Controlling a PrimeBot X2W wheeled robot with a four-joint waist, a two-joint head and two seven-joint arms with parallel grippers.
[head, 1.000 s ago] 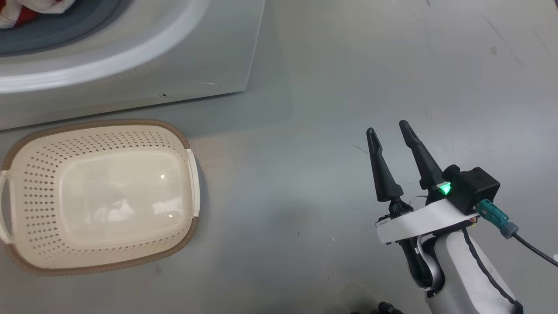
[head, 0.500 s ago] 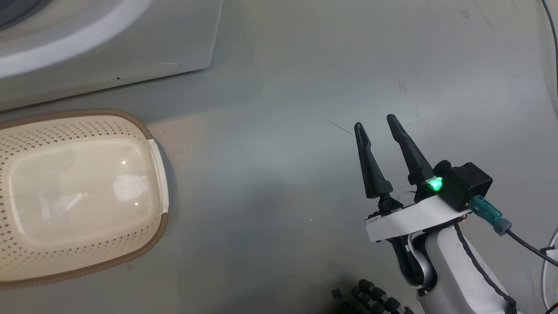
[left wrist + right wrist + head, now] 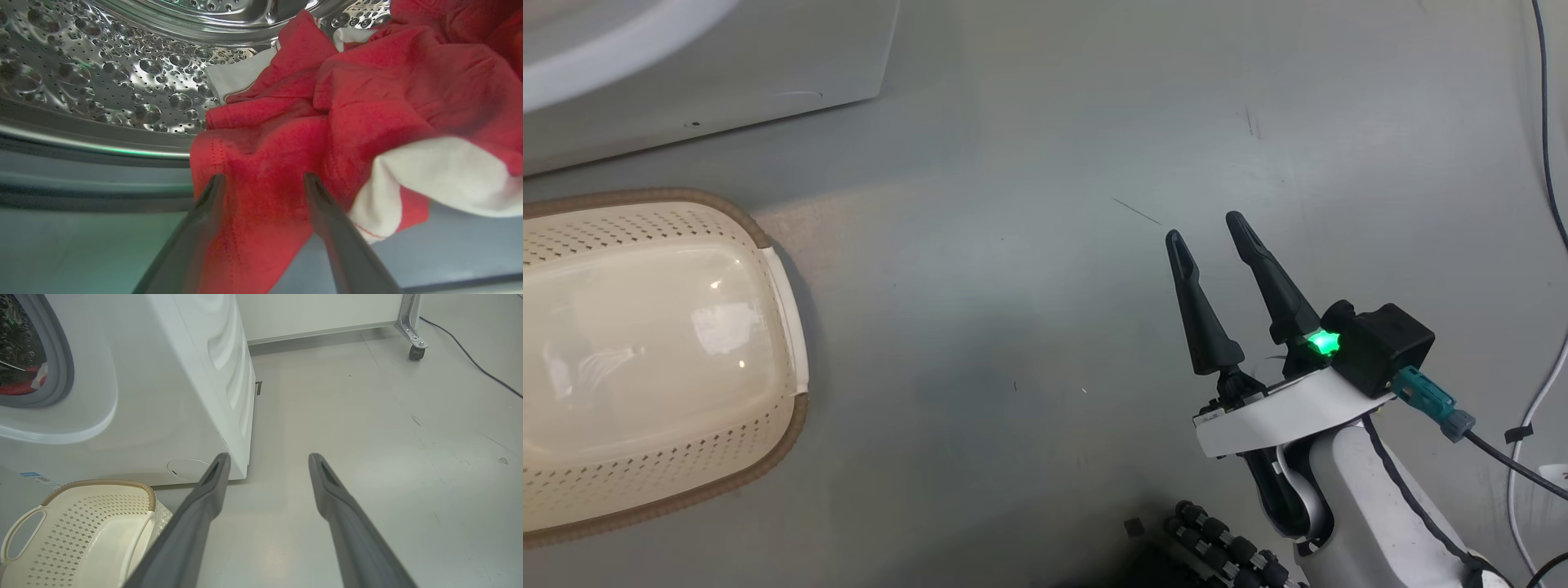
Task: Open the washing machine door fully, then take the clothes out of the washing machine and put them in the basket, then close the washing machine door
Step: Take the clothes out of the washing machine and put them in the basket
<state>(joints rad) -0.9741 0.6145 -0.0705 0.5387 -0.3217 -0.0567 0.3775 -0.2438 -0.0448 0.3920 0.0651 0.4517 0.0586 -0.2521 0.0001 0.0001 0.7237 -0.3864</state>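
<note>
Left wrist view: the left end effector [image 3: 263, 176] is released, its two dark fingers spread at the mouth of the steel perforated drum [image 3: 102, 61]. The bright red fabric clothes with white panels [image 3: 347, 102] lie heaped in that drum. One red fold hangs over the lip between the fingers; whether they touch it cannot be told. Head view: the right end effector [image 3: 1204, 227] is likewise released, grasping nothing, above the grey floor [image 3: 1013, 286]. It is well apart from the cream perforated plastic basket with the brown woven-look rim [image 3: 786, 425]. The basket stands on the floor just in front of the big white front-loading washing machine [image 3: 727, 73]. The right wrist view adds the grey rubber gasket [image 3: 61, 367] round the port, with red cloth inside it, and a small blue label [image 3: 34, 477] low on the front. The floor is scuffed and marked. Behind the machine are a white panel [image 3: 318, 310] on a castor [image 3: 416, 353] and a dark cable [image 3: 470, 355] trailing across the floor.
</note>
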